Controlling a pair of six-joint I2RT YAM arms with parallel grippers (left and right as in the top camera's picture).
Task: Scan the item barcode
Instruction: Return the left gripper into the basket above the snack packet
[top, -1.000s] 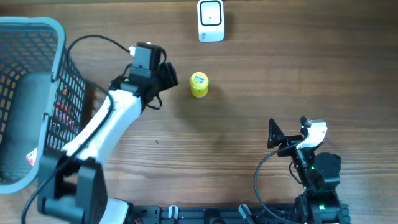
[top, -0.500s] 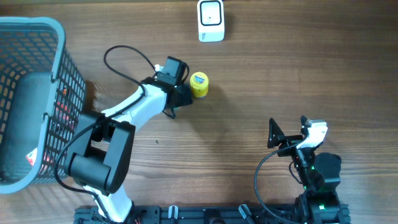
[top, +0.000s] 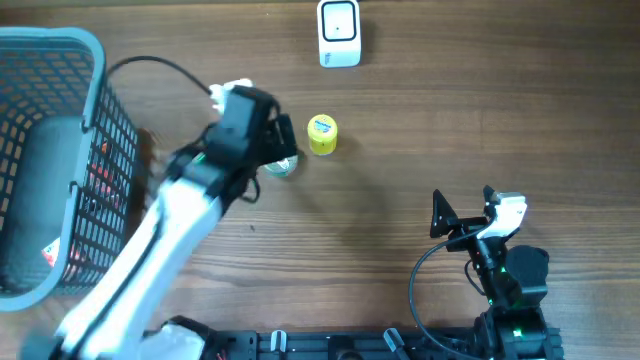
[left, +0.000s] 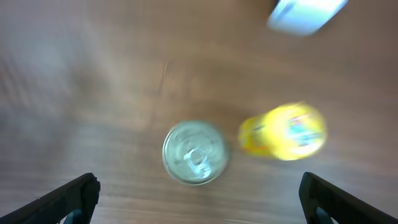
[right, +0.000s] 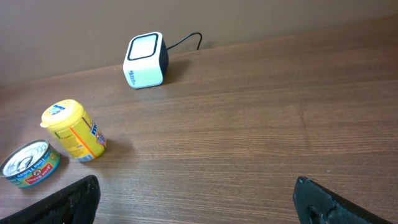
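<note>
Your left pincer (left: 198, 180) hangs released over the tin can (left: 196, 152), right pincer (right: 196, 181) released too; looks like it was just set down: lift away, then reach into the basket.

The left arm (top: 170, 225) is stretched diagonally from the near left toward the far middle, its white link blurred. The left gripper (top: 282, 148) is pointed downward, its fingers (left: 74, 196) spread wide with nothing between them. The right arm (top: 512, 285) is folded at the near right, and the right gripper (top: 465, 212) is held wide open and empty.
</note>
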